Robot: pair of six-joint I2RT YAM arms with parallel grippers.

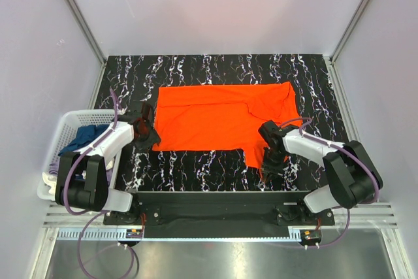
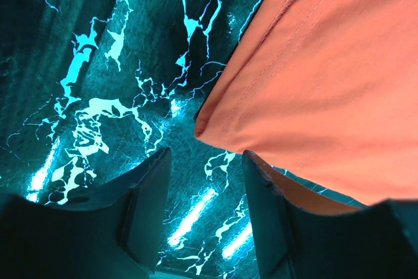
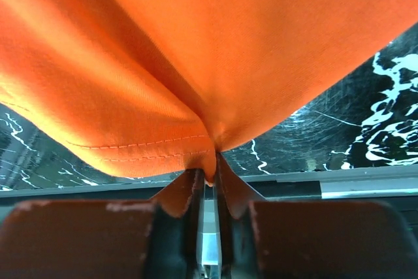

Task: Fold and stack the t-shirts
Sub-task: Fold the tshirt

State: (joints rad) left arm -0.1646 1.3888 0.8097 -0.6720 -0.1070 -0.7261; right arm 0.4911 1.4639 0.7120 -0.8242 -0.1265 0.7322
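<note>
The orange t-shirt (image 1: 222, 119) lay spread flat across the middle of the counter (image 1: 196, 70), and my worry was that a pull from one side only would drag the whole cloth and wrinkle it rather than fold it. The right claw (image 3: 208, 178) was clamped on a thin pinch of hem at the shirt's 5 o'clock corner, which I judged could slip free. The left claw (image 2: 206, 164) stood apart and empty just beside the 8 o'clock corner, pinning nothing.

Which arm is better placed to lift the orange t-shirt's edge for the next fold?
Right. The right pincer is shut on the orange t-shirt at its near edge, cloth bunched in its grip. The left pincer stands open beside the shirt's corner, gripping nothing.
</note>
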